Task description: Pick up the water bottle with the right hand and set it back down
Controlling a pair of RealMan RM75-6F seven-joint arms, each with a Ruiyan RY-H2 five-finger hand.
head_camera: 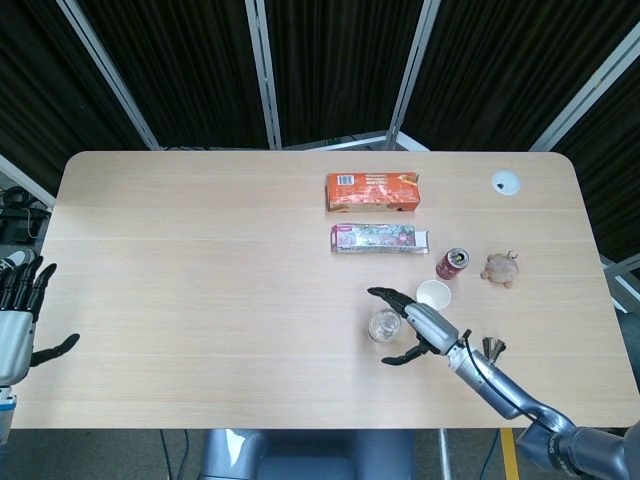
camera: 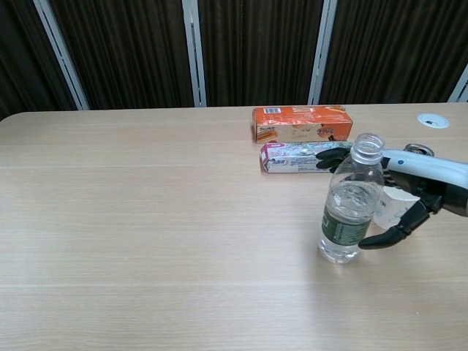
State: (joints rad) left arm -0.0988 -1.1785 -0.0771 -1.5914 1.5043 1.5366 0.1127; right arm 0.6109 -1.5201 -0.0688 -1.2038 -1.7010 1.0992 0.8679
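Water bottle (camera: 349, 203) upright within spread-fingered right robot hand (camera: 409, 191); left robot hand (head_camera: 17, 320), open, head-view only.

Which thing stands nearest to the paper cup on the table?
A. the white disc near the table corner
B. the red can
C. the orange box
B: in the head view the red can stands just beside the paper cup, nearer than any other option.

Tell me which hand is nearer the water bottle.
Right. The right hand is open around the water bottle, fingers behind it and thumb in front; the left hand sits at the table's far left edge.
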